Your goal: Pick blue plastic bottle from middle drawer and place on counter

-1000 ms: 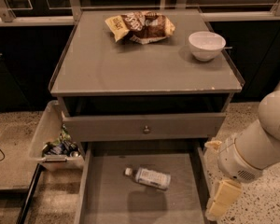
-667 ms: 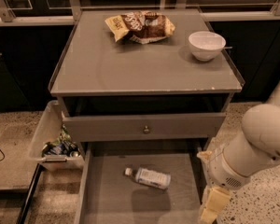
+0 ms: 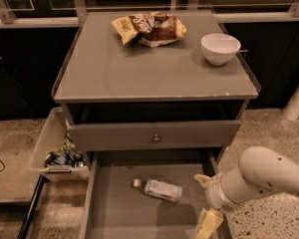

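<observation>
Low at the near right corner of the pulled-out middle drawer [image 3: 117, 215], my claw [image 3: 203, 203] is hanging with its two pale fingers [image 3: 209, 223] spread apart and gripping nothing. It is sitting beside the drawer's right wall, which I judge to be a staging spot for reaching in over the low side.

Just to the left of my claw, apart from it and not touching, the blue plastic bottle [image 3: 159, 189] is lying flat on its side on the bare drawer floor. Lying down is likely how it is keeping steady in so shallow a space. Its long axis is running roughly left to right, tilted a little. The base is facing my claw, and the white cap is pointing away to the left and slightly toward the cabinet. A grasp across the body, not along it, is looking like the sensible one to me.

Above and beyond my claw, a closed drawer front [image 3: 154, 136] with a small knob is sitting over the open one.

Higher up, the counter [image 3: 139, 76] is waiting, its near half bare. A snack bag [image 3: 149, 29] and a white bowl [image 3: 220, 48] are resting at its far edge.

Well off to the left of my claw, a bin of scraps [image 3: 55, 153] is standing beside the cabinet.
</observation>
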Controlling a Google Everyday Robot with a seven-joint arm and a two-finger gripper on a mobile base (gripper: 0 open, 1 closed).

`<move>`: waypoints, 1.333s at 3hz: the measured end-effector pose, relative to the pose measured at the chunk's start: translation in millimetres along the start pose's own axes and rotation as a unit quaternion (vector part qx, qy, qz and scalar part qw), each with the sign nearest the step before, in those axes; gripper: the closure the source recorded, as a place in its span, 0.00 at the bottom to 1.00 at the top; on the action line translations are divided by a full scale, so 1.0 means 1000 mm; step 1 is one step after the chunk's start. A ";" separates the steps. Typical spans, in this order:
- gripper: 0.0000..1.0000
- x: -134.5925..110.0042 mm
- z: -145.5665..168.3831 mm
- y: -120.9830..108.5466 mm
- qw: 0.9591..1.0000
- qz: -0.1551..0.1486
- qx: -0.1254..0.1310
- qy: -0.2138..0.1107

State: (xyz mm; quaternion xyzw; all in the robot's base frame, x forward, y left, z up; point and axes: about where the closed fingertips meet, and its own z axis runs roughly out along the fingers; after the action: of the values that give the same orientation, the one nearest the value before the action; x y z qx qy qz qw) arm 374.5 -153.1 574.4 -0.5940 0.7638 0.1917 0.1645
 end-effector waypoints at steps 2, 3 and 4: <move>0.00 0.009 0.046 -0.019 0.999 -0.021 0.012 -0.043; 0.00 0.008 0.061 -0.028 0.998 -0.030 0.025 -0.052; 0.00 -0.001 0.079 -0.047 0.993 -0.055 0.059 -0.084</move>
State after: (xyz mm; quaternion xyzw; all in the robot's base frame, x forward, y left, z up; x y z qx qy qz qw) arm 422.6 -124.0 501.2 -0.6062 0.7235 0.1864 0.2727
